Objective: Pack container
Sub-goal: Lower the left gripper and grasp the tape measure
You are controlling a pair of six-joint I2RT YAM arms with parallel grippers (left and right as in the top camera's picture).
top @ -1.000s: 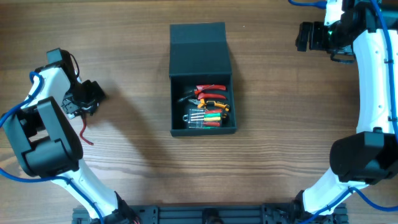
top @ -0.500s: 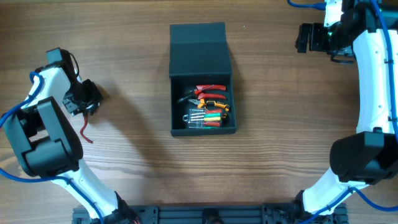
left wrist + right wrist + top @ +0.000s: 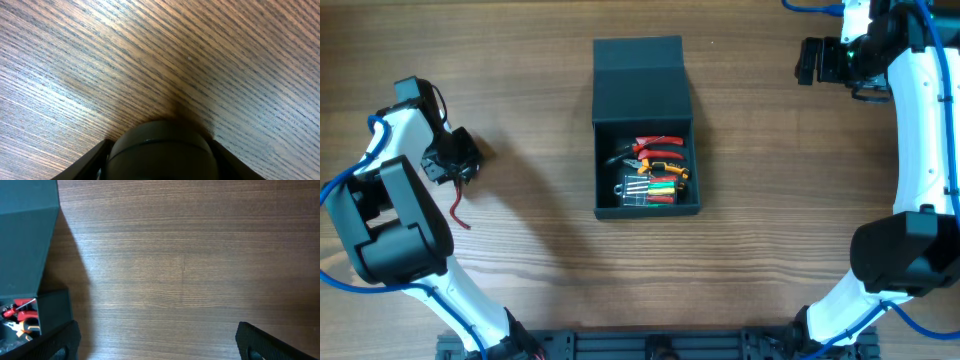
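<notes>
The dark teal-grey container [image 3: 646, 205] stands at the table's middle with its flap lid [image 3: 640, 80] folded back on the far side. Red and orange pliers [image 3: 658, 150] and several screwdrivers [image 3: 655, 187] lie inside it. My left gripper [image 3: 466, 157] is far left of the container, low over bare wood. In the left wrist view its two fingers stand apart, with a dark rounded object held between them. My right gripper [image 3: 807, 60] is open and empty at the far right. Its wrist view [image 3: 157, 340] shows the container's corner [image 3: 50, 305] and lid [image 3: 25, 230] at the left.
A loose red wire [image 3: 457, 210] hangs by the left arm. Bare wooden tabletop [image 3: 540, 270] surrounds the container on all sides. Both arm bases stand at the near edge.
My left gripper has stayed in the same place. The right arm and the container have not moved.
</notes>
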